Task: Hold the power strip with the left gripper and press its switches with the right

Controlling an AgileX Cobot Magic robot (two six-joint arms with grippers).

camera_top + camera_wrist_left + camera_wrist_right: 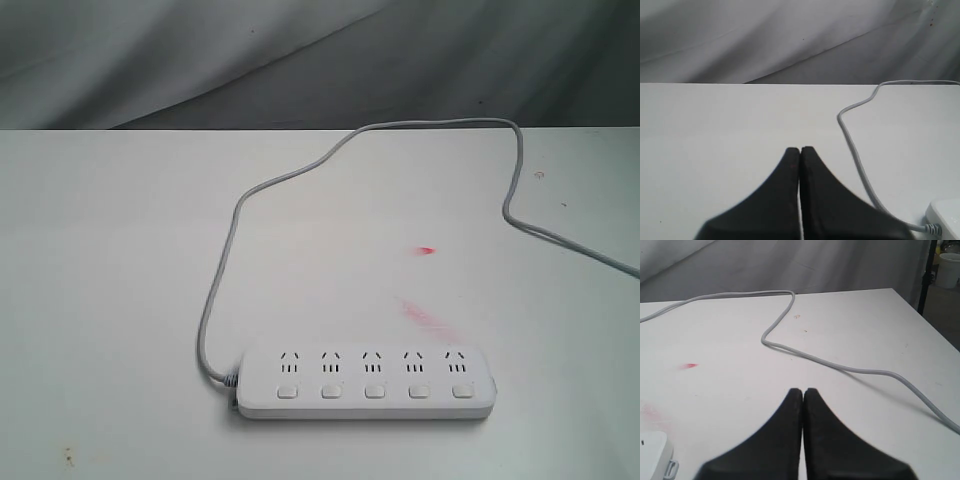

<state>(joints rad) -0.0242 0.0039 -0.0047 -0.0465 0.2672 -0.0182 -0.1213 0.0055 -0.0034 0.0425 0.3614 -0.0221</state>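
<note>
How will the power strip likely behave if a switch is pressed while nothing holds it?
The power strip lies flat and low on the smooth table, so it probably slides rather than tips. Its switches sit near one long edge, so a press might rock it slightly. The looping cord looks slack, likely offering little restraint.

both pincers, left (799, 150) and right (803, 391), closed, holding nothing.
</note>
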